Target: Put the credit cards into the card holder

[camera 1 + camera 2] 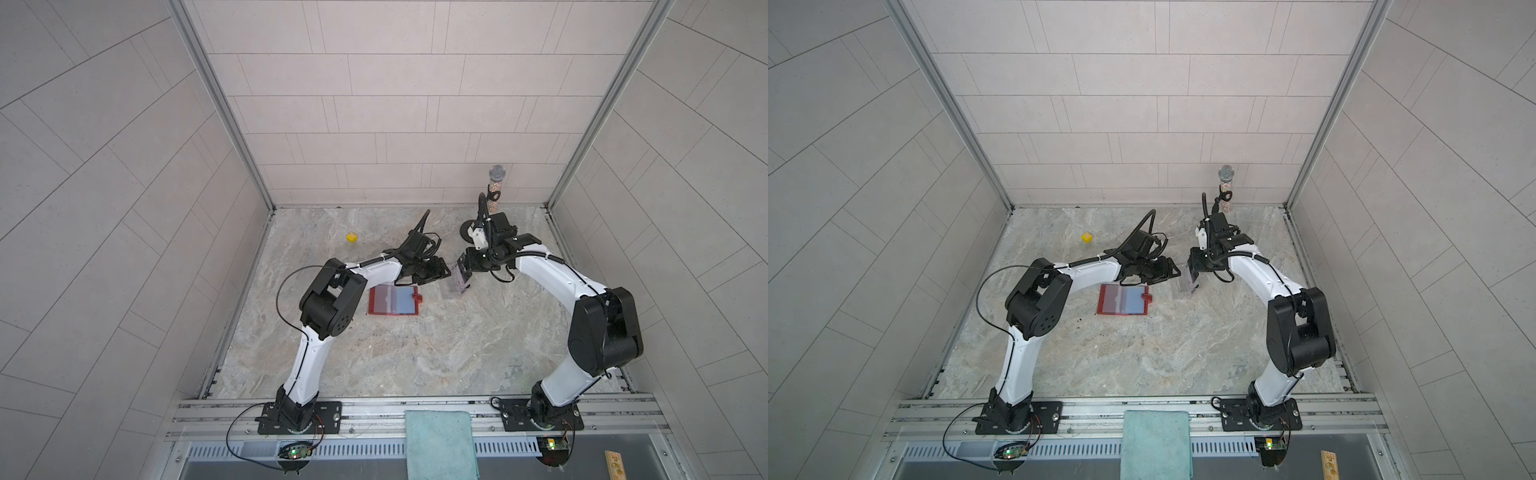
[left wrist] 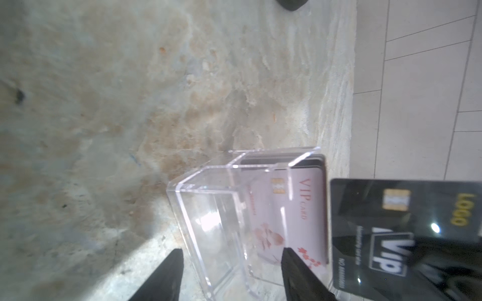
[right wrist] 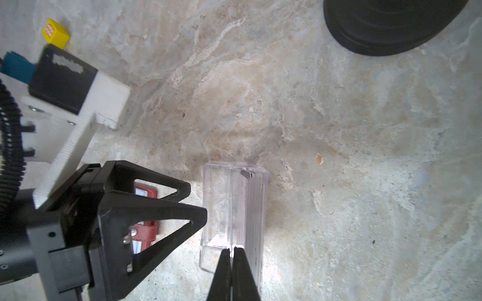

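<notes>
The red card holder (image 1: 386, 301) (image 1: 1121, 300) lies open on the marble table, clear sleeves up; a bit of its strap (image 3: 146, 230) shows in the right wrist view. Right of it stands a clear acrylic stand (image 1: 455, 291) (image 2: 208, 208) (image 3: 221, 203) with a stack of cards (image 2: 300, 208) (image 3: 254, 208), the front one white. My right gripper (image 1: 464, 275) (image 3: 231, 252) is shut on a black VIP credit card (image 2: 404, 229), held upright just above the stand. My left gripper (image 1: 444, 272) (image 2: 234, 260) (image 3: 198, 199) is open and empty, its tips at the stand's front.
A yellow cube (image 1: 352, 237) (image 3: 55, 32) sits at the back left. A microphone (image 1: 496, 183) on a round black base (image 3: 386, 23) stands at the back right. A teal cloth (image 1: 440, 440) hangs over the front rail, with a wooden block (image 1: 615, 465) to its right.
</notes>
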### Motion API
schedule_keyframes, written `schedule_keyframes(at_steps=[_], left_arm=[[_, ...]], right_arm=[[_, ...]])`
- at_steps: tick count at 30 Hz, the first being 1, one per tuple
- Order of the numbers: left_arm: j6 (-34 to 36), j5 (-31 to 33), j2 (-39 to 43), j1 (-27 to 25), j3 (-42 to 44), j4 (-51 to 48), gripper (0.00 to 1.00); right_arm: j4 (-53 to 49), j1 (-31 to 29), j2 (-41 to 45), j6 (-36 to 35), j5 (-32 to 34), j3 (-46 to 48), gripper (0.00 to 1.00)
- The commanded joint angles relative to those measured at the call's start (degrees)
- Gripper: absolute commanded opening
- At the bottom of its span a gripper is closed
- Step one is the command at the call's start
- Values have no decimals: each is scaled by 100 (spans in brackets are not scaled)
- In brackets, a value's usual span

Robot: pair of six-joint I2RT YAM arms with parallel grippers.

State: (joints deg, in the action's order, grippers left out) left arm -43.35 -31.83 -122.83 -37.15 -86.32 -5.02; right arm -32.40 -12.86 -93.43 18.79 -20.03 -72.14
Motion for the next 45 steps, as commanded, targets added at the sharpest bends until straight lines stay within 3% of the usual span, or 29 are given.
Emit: schedule_keyframes(at_steps=[1, 14, 30, 39, 45], left_arm=[[161, -94, 578, 12, -19, -160, 66], [995, 896, 2269, 349, 1726, -345, 65], [1251, 1164, 4248, 1308, 4025, -450, 64], [1254, 1408, 4434, 1472, 4550, -267, 64], [1263, 1026, 4308, 1646, 4859, 263, 64]], right_arm=[[332, 29, 313, 293, -598, 176, 0], [1872, -234, 826, 1311, -1474, 1257, 0], [3525, -1565, 477, 2312, -1109, 2104, 0], [4524, -2067, -183, 2864, -1068, 2231, 0], [4862, -2194, -565, 3094, -1011, 2169, 0]])
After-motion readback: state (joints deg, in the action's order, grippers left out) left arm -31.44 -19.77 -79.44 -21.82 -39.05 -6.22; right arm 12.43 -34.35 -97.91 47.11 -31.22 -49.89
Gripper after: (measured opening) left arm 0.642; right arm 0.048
